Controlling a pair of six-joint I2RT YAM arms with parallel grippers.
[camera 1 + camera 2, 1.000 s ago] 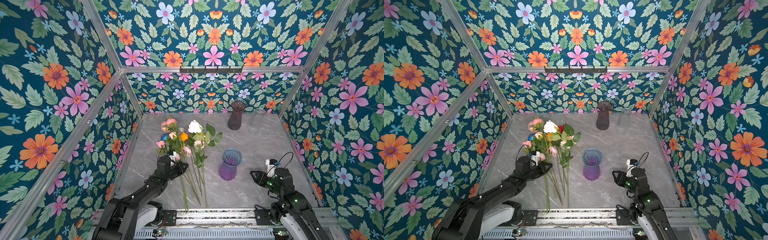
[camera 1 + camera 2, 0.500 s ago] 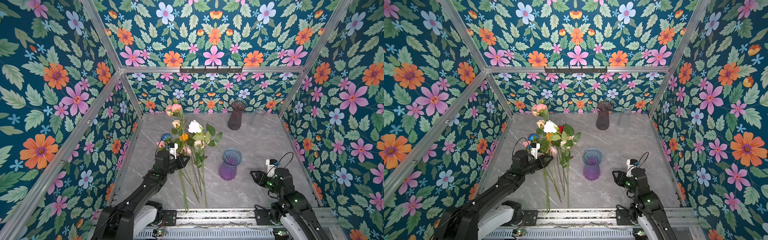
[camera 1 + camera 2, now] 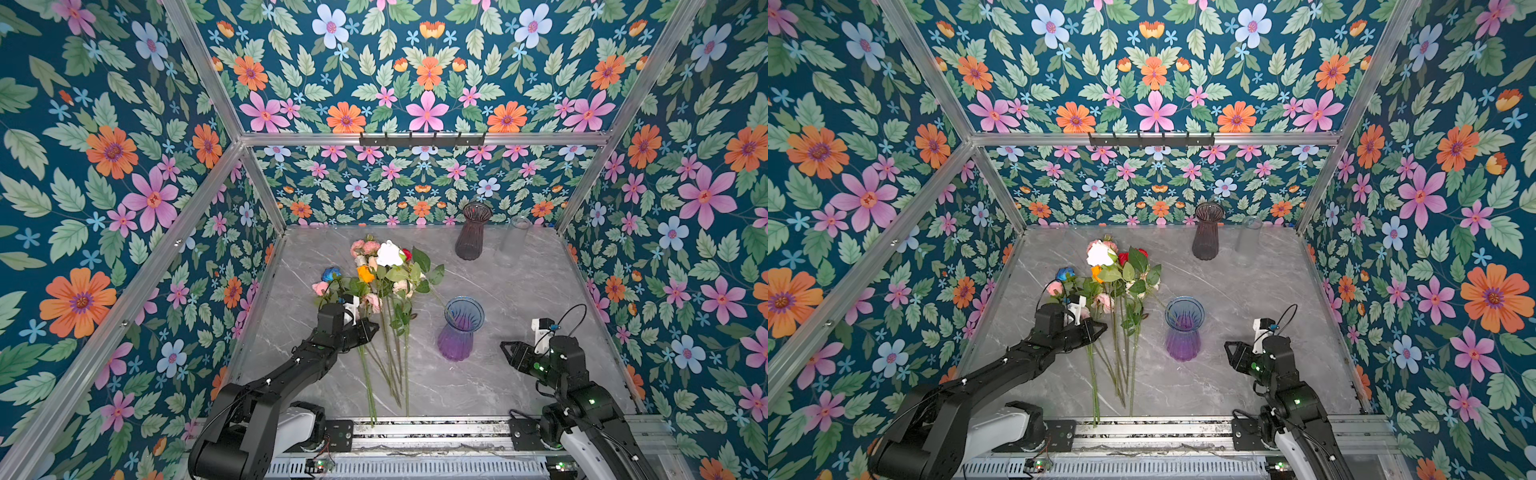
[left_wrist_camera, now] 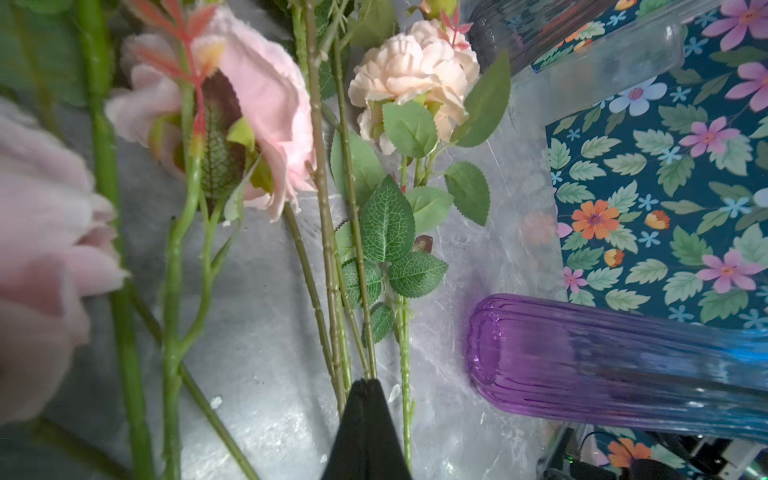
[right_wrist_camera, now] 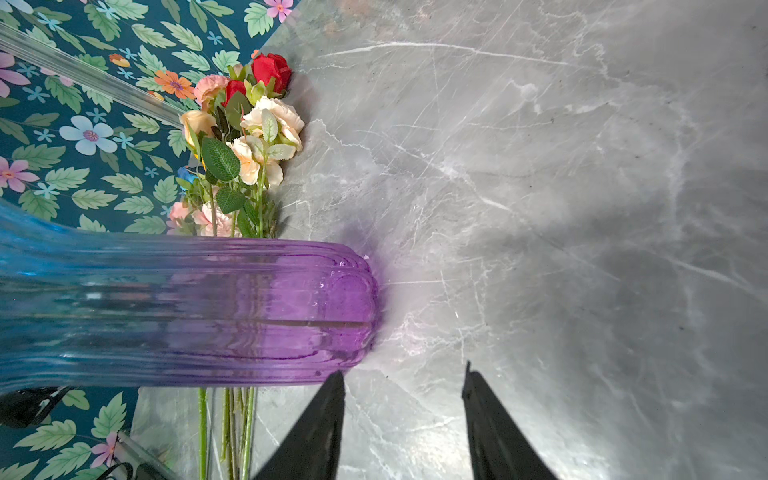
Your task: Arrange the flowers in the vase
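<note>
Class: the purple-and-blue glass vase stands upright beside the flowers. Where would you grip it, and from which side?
Probably at the narrower waist below the flared rim of the vase, coming in level from the right: the flowers lie on its left, and the open right claw faces it.

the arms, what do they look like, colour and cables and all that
Left arm and right arm are matte black with white base shells. The left claw and right claw have tapered black fingers. A black cable loops over the right wrist's white mount.
</note>
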